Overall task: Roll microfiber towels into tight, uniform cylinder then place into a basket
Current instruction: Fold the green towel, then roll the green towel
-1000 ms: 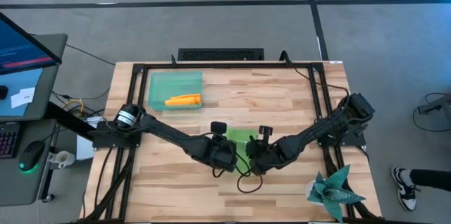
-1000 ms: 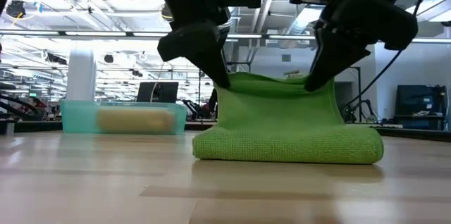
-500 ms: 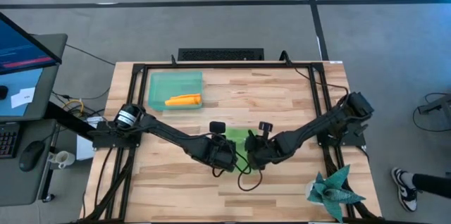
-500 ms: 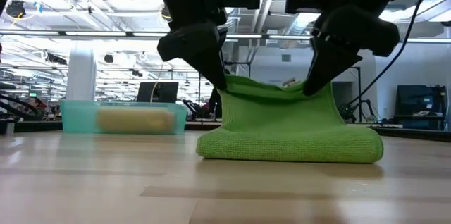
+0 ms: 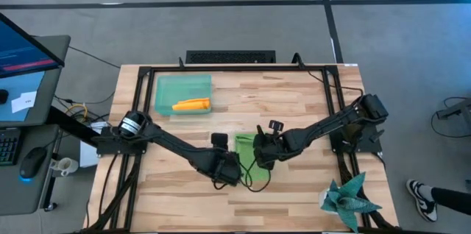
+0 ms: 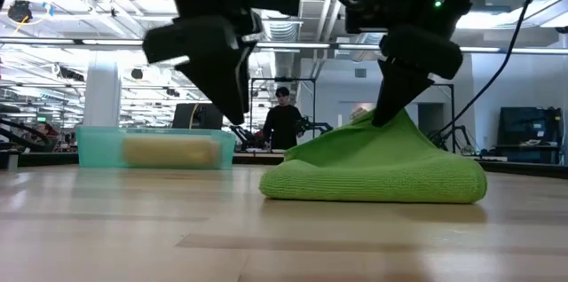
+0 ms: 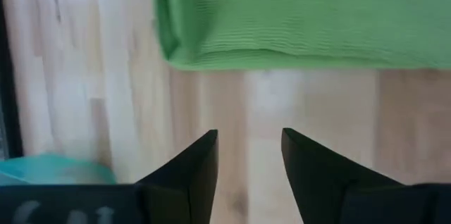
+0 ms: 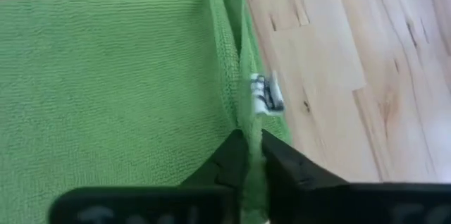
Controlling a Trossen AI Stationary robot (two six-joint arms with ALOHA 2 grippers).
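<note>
The lime green towel (image 5: 245, 144) lies folded mid-table, its bottom fold on the wood (image 6: 373, 189). My right gripper (image 8: 252, 139) is shut on its raised edge, so the cloth rises to a peak (image 6: 383, 121). My left gripper (image 7: 248, 136) hangs open just to the towel's left and nearer the table's near edge (image 5: 227, 171), with bare wood between its fingers and touching nothing. The mint basket (image 5: 158, 94) stands at the far left with the rolled orange towel (image 5: 191, 104) lying inside. My right gripper pinches the green towel's upper edge (image 8: 243, 122) between its two fingers, beside the white tag (image 8: 264, 96). The fingers come slanting down from above. That edge is lifted into a peak while the rest of the towel lies slack on the table.
A dark teal spiky plant stands at the near right corner. Black frame rails (image 5: 335, 109) run along the table's sides. A person (image 6: 284, 122) stands in the room behind. Bare wood lies in front of the towel and to its left.
My left gripper has let go of the towel and drawn away toward the table's left and near edges. The towel's left upper edge has dropped onto the fold. My right gripper has shifted toward the table's far edge, keeping its edge raised, so the cloth now forms one peak.
</note>
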